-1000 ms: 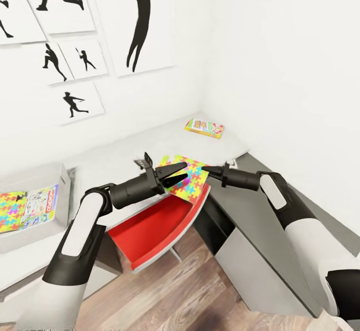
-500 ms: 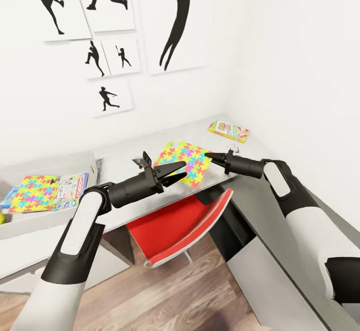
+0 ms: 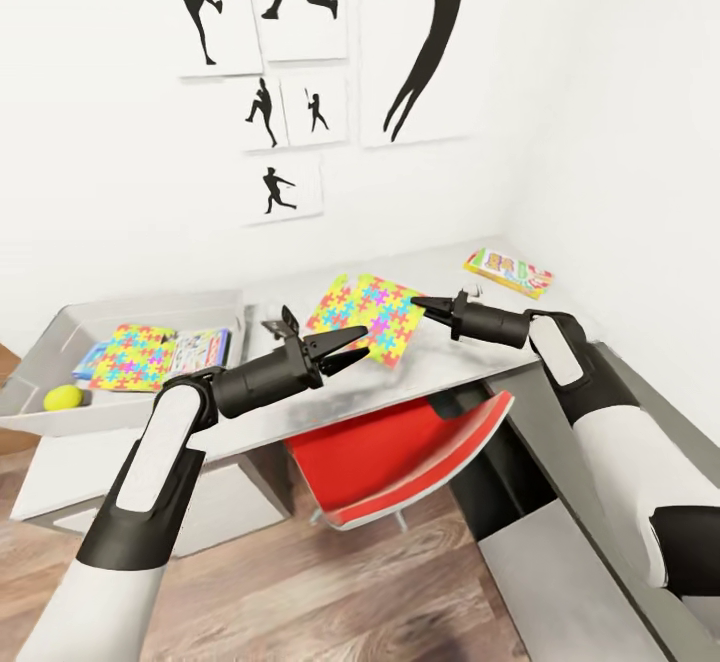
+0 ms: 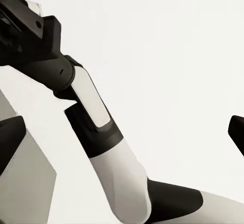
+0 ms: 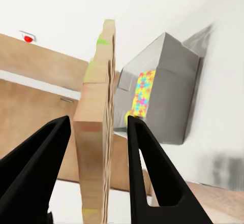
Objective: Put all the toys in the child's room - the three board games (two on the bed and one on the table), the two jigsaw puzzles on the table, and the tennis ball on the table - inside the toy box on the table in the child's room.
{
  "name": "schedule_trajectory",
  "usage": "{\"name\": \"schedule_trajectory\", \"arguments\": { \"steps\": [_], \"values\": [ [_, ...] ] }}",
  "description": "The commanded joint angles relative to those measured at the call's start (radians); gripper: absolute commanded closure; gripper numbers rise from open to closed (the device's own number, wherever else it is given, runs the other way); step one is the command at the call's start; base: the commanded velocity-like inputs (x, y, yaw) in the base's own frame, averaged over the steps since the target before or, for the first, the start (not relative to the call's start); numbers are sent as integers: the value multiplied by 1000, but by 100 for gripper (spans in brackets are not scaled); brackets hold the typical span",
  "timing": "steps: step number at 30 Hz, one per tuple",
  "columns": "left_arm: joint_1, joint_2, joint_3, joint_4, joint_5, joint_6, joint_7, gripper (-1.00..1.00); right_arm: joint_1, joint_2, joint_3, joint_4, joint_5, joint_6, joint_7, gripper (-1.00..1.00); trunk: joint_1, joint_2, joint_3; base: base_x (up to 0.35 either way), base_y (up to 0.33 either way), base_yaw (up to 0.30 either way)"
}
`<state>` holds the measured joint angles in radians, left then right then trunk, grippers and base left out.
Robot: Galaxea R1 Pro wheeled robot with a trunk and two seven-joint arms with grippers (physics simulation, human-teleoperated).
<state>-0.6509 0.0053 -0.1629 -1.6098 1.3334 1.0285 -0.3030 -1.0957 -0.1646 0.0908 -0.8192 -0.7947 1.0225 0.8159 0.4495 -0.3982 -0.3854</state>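
Two claws hang over the light-grey desk (image 3: 300, 422). The right claw (image 3: 418, 302) points at the near edge of a puzzle (image 3: 366, 316) that stands raised and tilted above the desk top, one edge toward that claw. In the right wrist view the puzzle (image 5: 96, 132) shows edge-on between the two black fingers (image 5: 147, 168), which lie close on either side of it; whether they press it I cannot tell for sure, but the claw looks closed on the puzzle. The left claw (image 3: 348, 345) is just beside the puzzle's lower side, its fingers spread apart and holding nothing. In the left wrist view the right arm (image 4: 101, 148) shows against the white wall.

At the desk's left end stands the toy box (image 3: 60, 337), a grey bin with flared sides. Inside it lie a second puzzle (image 3: 132, 356), a printed board game (image 3: 202, 350) just beside it, another blue box edge (image 3: 88, 360) partly hidden under the puzzle, and the tennis ball (image 3: 62, 397) in the near corner. The right wrist view catches the box (image 5: 162, 82) too, with the puzzle inside.

One more board game (image 3: 507, 271) lies flat at the far right of the desk, near the corner wall, well apart from the box. A red chair (image 3: 400, 462) is tucked under the desk. Black silhouette pictures (image 3: 420, 42) hang on the wall.
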Motion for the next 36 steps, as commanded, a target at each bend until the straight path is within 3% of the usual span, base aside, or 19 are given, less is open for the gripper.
{"name": "schedule_trajectory", "arguments": {
  "steps": [1,8,21,36],
  "values": [
    [0,3,-1,1,-8,1,-10,-100,-2,-1,2,-1,-1,3,4,100,1,-2,-2,0,0,289],
    [3,13,1,1,-8,1,-12,-100,-3,-1,1,-13,-1,3,-1,100,1,-2,-2,0,0,289],
    [23,37,39,1,-8,1,-13,-100,-3,-1,0,-21,0,3,-10,100,1,-2,-2,0,0,289],
    [28,45,44,2,-8,-1,-8,-100,-18,-8,0,-45,0,11,-12,100,1,-2,-2,0,0,290]
  ]
}}
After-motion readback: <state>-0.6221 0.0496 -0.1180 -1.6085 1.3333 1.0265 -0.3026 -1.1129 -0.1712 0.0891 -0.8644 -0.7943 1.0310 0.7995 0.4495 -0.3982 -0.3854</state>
